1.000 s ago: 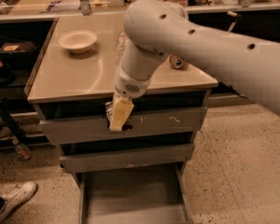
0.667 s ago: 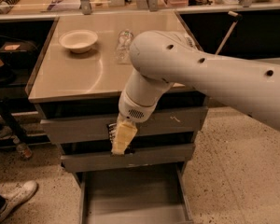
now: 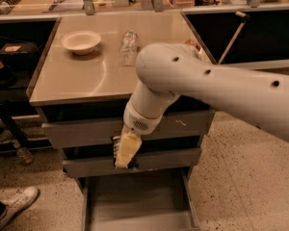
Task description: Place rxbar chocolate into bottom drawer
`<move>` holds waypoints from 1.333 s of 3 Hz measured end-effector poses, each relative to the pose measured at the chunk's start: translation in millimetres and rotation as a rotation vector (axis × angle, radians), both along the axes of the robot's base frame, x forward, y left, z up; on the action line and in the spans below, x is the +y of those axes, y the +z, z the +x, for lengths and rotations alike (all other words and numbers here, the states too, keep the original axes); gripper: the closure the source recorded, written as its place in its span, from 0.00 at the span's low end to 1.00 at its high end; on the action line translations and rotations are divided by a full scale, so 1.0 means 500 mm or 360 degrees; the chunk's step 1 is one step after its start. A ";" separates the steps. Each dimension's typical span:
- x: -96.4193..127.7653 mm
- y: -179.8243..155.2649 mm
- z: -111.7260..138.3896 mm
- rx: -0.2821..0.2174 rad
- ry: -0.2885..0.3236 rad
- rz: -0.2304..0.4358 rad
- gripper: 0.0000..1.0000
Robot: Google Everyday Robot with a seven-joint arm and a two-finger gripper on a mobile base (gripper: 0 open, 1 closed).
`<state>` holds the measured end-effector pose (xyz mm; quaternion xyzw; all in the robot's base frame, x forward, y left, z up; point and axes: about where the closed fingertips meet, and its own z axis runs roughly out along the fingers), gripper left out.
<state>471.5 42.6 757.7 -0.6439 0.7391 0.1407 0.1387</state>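
In the single camera view, the bar (image 3: 116, 146) shows only as a dark sliver with a fleck of white on it, peeking out at the left edge of the cream fingers (image 3: 127, 147), just left of centre and below the middle of the frame. Most of the wrapper is hidden behind them, so I can't read any lettering. The gripper (image 3: 122, 161) points downward and is clamped on the bar, hanging in front of the gap between the two upper drawer fronts, tips level with the middle front (image 3: 159, 160). The bar is in the air, not resting on anything.

The drawer (image 3: 135, 203) is pulled out at the bottom centre of the frame, directly below the gripper but well apart from it; its grey floor is in shadow.

On the table (image 3: 82, 78) in the upper half, a white bowl (image 3: 80, 41) sits toward the upper left and a clear bottle (image 3: 128, 46) lies right of it. A can (image 3: 193, 44) is mostly covered by the arm (image 3: 221, 90) (only a bit of it shows). A white shoe (image 3: 17, 203) sits at the lower left.

Compared with a second ago, the gripper has come down from the top drawer front to the middle one, with the bar in the same grip. The arm's bulk has moved down the frame, uncovering the bottle and covering the can.
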 end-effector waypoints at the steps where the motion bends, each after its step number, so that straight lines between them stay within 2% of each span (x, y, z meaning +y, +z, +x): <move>1: -0.007 -0.126 -0.055 0.0154 -0.0186 0.0063 1.00; 2: -0.014 -0.233 -0.104 0.0284 -0.0311 0.0104 1.00; 3: -0.014 -0.234 -0.104 0.0284 -0.0311 0.0104 1.00; 4: -0.011 -0.269 -0.114 0.0346 -0.0332 0.0136 1.00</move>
